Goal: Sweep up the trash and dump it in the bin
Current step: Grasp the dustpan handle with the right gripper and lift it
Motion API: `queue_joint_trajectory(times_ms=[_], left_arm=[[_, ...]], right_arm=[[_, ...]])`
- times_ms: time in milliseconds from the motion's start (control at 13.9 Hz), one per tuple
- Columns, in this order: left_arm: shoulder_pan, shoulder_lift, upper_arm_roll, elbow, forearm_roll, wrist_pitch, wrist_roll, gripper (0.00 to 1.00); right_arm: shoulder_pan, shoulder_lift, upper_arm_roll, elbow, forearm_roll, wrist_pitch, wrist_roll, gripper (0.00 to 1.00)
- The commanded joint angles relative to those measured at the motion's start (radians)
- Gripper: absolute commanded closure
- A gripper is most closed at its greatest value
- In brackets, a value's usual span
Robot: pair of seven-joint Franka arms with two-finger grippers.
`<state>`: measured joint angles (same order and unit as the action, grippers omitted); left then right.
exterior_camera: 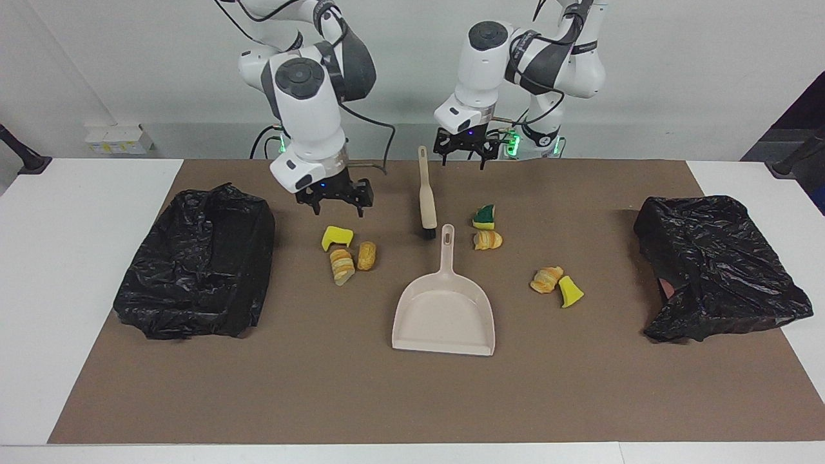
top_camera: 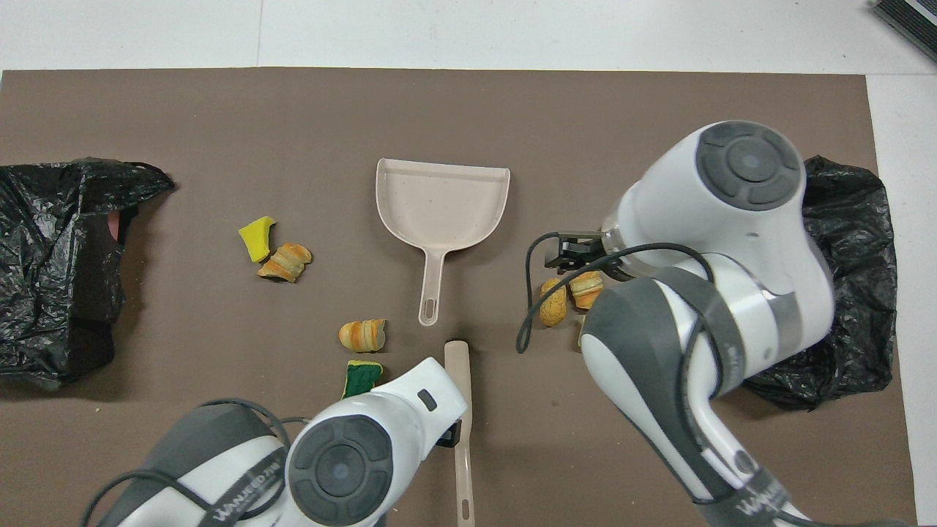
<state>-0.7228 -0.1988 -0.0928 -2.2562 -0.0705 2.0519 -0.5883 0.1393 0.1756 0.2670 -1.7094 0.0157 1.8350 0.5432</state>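
Facing view gives us the left gripper [exterior_camera: 463,158] nearest the robots, jaws spread and empty, over the slim beige brush [exterior_camera: 426,193] handle. Our right gripper [exterior_camera: 335,205], also spread and empty, hangs over the trash [exterior_camera: 347,253]: spongy yellow chunks and flaky golden bread bits. More pieces flank the smooth dustpan [exterior_camera: 445,309]. Crinkled black bags [exterior_camera: 196,261] sit at both table ends.

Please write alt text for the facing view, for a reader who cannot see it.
Two robot arms hang open grippers over a brown mat: the left gripper beside the brush handle, the right gripper above trash pieces. A dustpan lies mid-mat, with black bins at both ends.
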Motion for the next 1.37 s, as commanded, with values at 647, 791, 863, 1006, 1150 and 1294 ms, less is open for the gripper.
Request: queue_joint_trajectory(times_ms=[647,791,863,1006,1150,1294], left_arm=[[-0.274,0.196,0.021,-0.131,-0.009,0.37,-0.315,0.0],[-0.273,0.177,0.021,-0.125,-0.009,0.317,-0.315,0.0],[-0.267,0.17,0.021,-0.123,-0.009,0.303,-0.315,0.0],[-0.265,0.157,0.022,-0.123,-0.009,0.269,-0.315,0.18],[-0.264,0.154,0.024,-0.12,-0.009,0.249,-0.315,0.36],[-0.254,0.139,0.03,-0.109,-0.009,0.226,-0.315,0.56]], right_arm=[[0.023,0.238,0.107,0.145,0.096,0.157,0.176,0.0],[0.075,0.313,0.124,0.197,0.049,0.203,0.236,0.0],[0.097,0.353,0.132,0.221,-0.003,0.223,0.262,0.0],[0.1,0.415,0.176,0.264,-0.08,0.24,0.273,0.0],[0.1,0.436,0.179,0.264,-0.103,0.271,0.27,0.0],[0.115,0.45,0.182,0.255,-0.12,0.274,0.273,0.0]])
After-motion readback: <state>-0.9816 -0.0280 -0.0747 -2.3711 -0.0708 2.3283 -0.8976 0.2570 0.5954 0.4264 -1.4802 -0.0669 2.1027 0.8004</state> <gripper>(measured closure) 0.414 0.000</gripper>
